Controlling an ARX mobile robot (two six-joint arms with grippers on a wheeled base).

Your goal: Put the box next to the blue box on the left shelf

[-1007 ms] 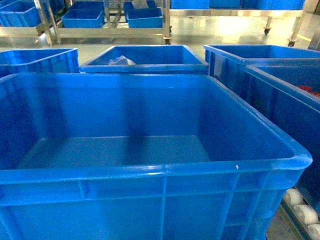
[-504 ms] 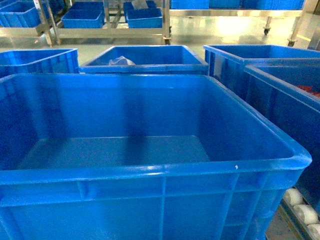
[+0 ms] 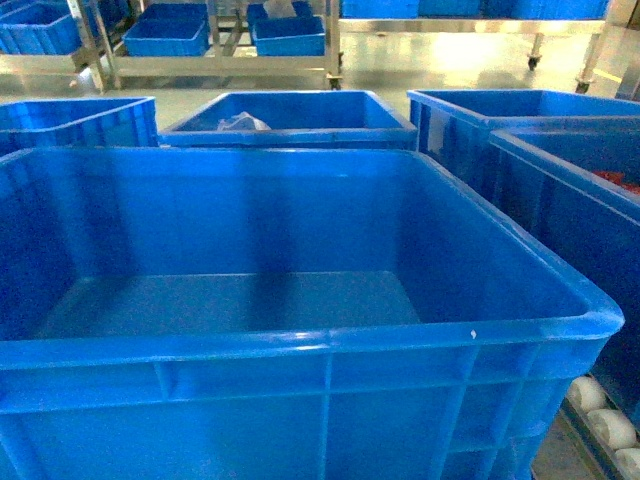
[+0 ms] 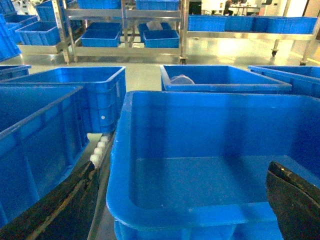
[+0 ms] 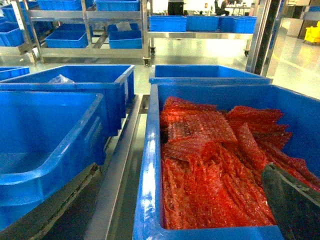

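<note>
The box (image 3: 300, 330), a big open blue crate with a bare floor, sits right in front of me and fills the near middle of the head view, its long rim running left to right across my front. My left end effector (image 4: 180, 205) hangs just at its near wall, fingers (image 4: 55, 210) spread wide with the crate's near left corner between them, and nothing is gripped. My right end effector (image 5: 295, 207) shows two dark fingers, one at each side of the picture, over the neighbouring crate of red mesh bags (image 5: 215, 160) to the right, spread wide apart. The left arm is therefore the nearer one to the box. The shelf (image 4: 125, 30) with smaller blue boxes (image 4: 102, 37) stands far ahead and to the left, well apart from the crate.
</note>
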